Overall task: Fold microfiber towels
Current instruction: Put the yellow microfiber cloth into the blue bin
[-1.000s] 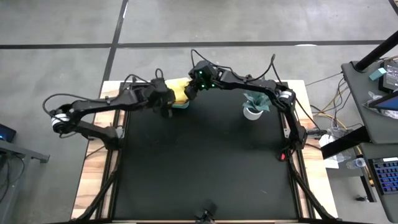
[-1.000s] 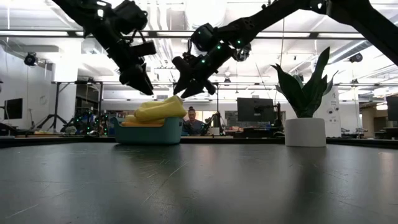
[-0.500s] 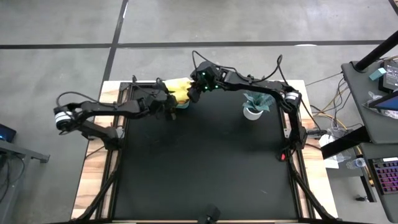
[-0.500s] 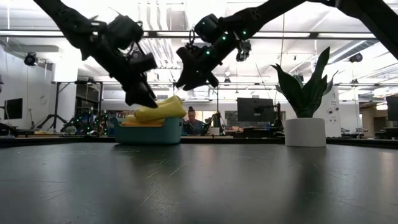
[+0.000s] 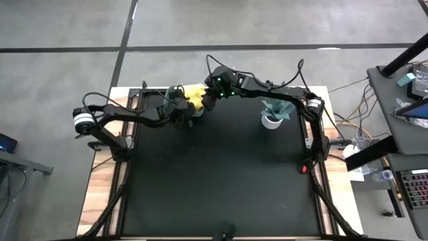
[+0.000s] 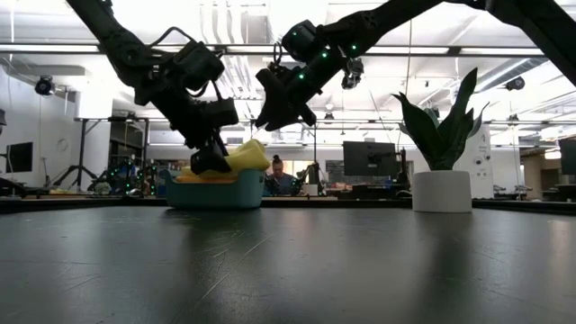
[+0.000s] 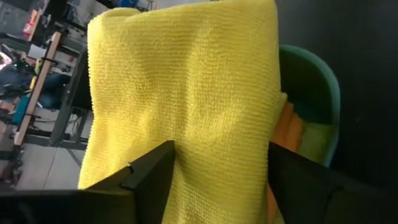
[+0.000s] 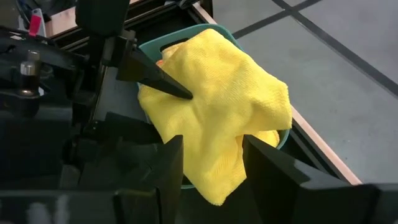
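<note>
A yellow microfiber towel lies draped on top of the pile in the teal bin at the table's far edge. Orange and lime green towels show under it. My left gripper is open at the bin's left side, and the yellow towel fills the gap between its fingers. My right gripper hangs open above the bin's right side, clear of the towel. My left gripper comes slanting down from the table's left. One fingertip meets the yellow towel's upper surface near the middle of the heap. The other finger is hidden behind the first. The towel lies slack on the pile in the bin.
A white pot with a green plant stands at the far right of the black table. The black mat in front of the bin is bare. A person sits in the room behind the bin.
My left gripper has sunk and moved toward the bin, tipping its fingers down onto the yellow towel; it stays open. The towel has kept its place.
</note>
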